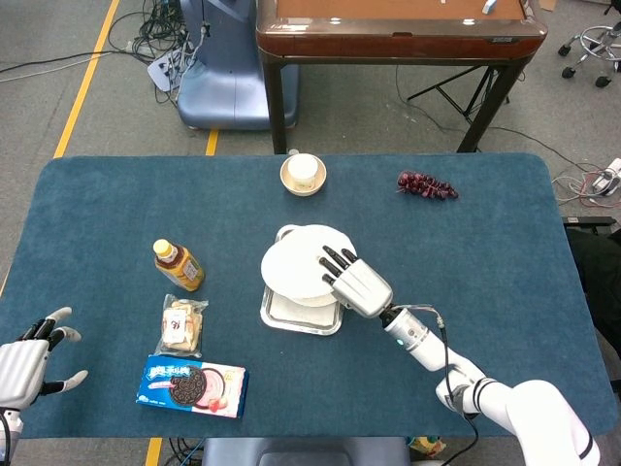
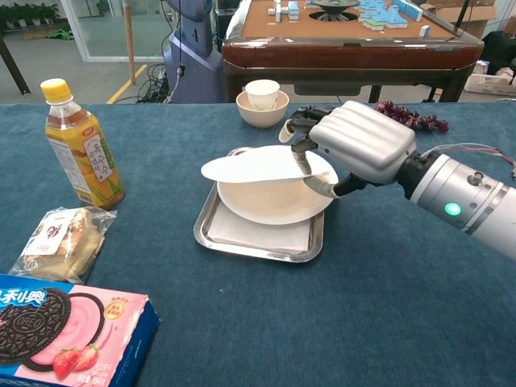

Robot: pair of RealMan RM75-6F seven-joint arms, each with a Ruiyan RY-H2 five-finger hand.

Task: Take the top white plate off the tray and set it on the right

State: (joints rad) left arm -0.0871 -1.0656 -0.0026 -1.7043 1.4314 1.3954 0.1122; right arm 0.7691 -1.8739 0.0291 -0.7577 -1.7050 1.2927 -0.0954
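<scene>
The top white plate (image 2: 250,168) hangs tilted, its near edge raised, just above a second white plate (image 2: 274,200) that lies on the metal tray (image 2: 258,239). My right hand (image 2: 355,145) grips the top plate at its right rim, fingers over the edge and thumb beneath. From the head view the lifted plate (image 1: 297,264) covers most of the tray (image 1: 299,316), with my right hand (image 1: 354,282) at its right side. My left hand (image 1: 24,364) is at the table's near left corner, fingers apart and holding nothing.
A bowl with a cup in it (image 1: 303,174) stands behind the tray, grapes (image 1: 426,184) at the back right. A tea bottle (image 1: 179,264), a snack bag (image 1: 182,324) and a cookie box (image 1: 192,384) lie to the left. Bare blue cloth (image 1: 485,262) spreads right of the tray.
</scene>
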